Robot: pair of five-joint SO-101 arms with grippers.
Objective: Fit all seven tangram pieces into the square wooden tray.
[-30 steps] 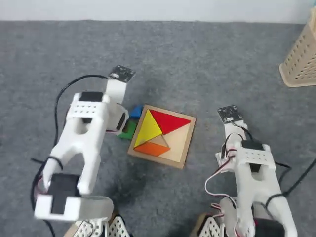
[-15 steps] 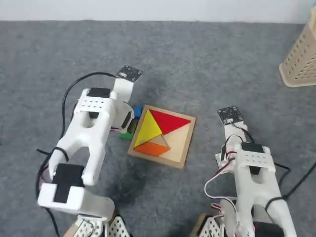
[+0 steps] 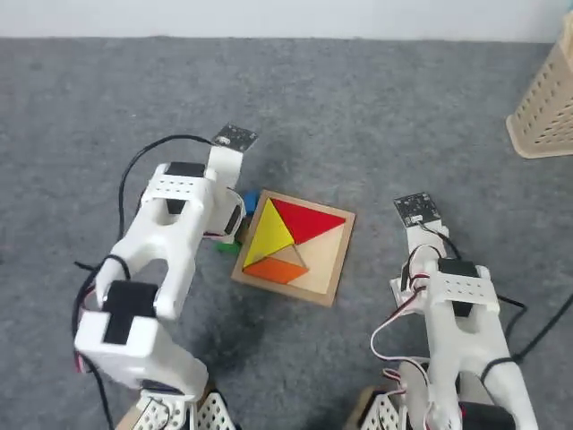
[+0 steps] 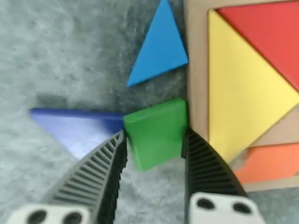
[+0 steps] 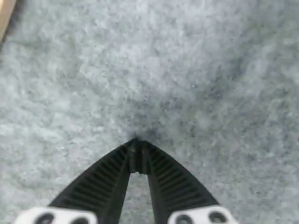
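Note:
The square wooden tray (image 3: 338,262) lies mid-table and holds a red triangle (image 3: 306,220), a yellow triangle (image 3: 266,235) and an orange piece (image 3: 273,269). My left gripper (image 4: 154,139) is down at the tray's left rim (image 4: 196,70), with its fingers (image 4: 110,158) pressed on both sides of a green square (image 4: 156,133) lying on the carpet. A dark blue piece (image 4: 77,126) touches the square, and a light blue triangle (image 4: 161,46) lies just beyond it. My right gripper (image 5: 138,145) is shut and empty over bare carpet, right of the tray.
A slatted beige basket (image 3: 546,98) stands at the far right edge. Grey carpet (image 3: 403,116) covers the whole table. Both arms' cables trail near the front edge.
The left arm has swung forward and towards the tray, bringing its gripper down over the loose pieces. The right arm has stayed still.

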